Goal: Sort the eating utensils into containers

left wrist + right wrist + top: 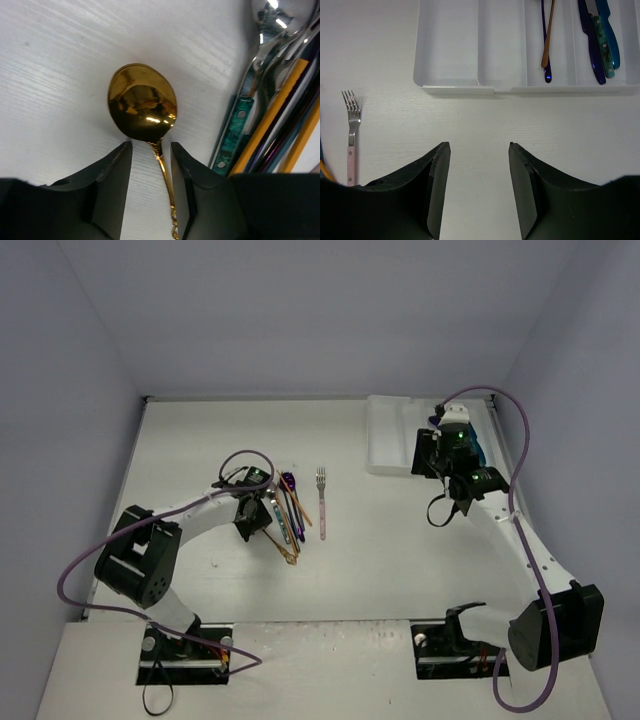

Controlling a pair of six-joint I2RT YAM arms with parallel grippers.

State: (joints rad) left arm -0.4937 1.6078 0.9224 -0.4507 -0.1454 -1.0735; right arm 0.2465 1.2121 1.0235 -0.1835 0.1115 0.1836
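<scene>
The gold spoon point(142, 107) lies flat on the worktop point(50, 75), its handle end touching the heap of other utensils point(270, 115) beside it. The left claw point(151, 147) stands narrow astride the thin neck just behind the bowl. Bare worktop shows between the handle and one finger, so the spoon does not look gripped yet. It is probably light, stiff and slick with polish. It also lies so low that the fingers must reach right down to the surface. A pinch on that slim neck could twist or slip, and a hold nearer mid-handle would likely balance better. The right claw point(479, 147) is wide and empty, over the worktop near the white tray point(455, 89), where knives point(600, 45) lie in an end compartment. A pink-handled fork point(351, 130) lies alone.
</scene>
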